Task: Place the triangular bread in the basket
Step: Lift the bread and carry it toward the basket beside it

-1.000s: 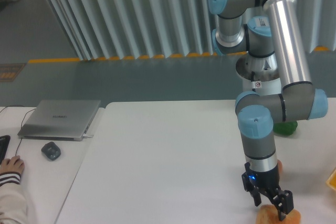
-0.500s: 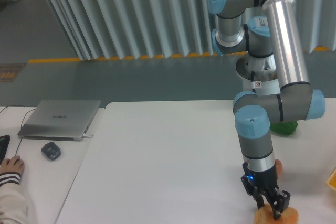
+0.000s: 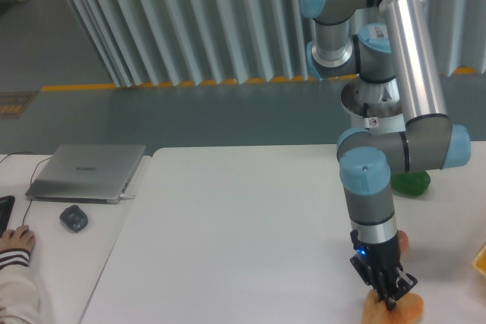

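Camera view is showing the bread (image 3: 395, 310) lying on the white table (image 3: 243, 233) at the near right, partly cut off by the bottom of the frame. The end effector (image 3: 389, 292) is pointing down at a slight tilt onto its top, with the fingers drawn close together and pressing into the crust; they appear to be grasping the bread, though the contact itself is small and partly hidden.

Judgement: the grip is the step in hand. It should be kept firm and centred on the lump, since the rounded corners and rough crust could let it roll out when it is lifted. A straight vertical lift is advised before any sideways travel.

A small reddish egg (image 3: 403, 242) is sitting just behind the arm's wrist, and a green object (image 3: 410, 184) lies farther back. A yellow edge (image 3: 480, 259) at the right border may be the basket; it cannot be confirmed. Open table is lying to the left.
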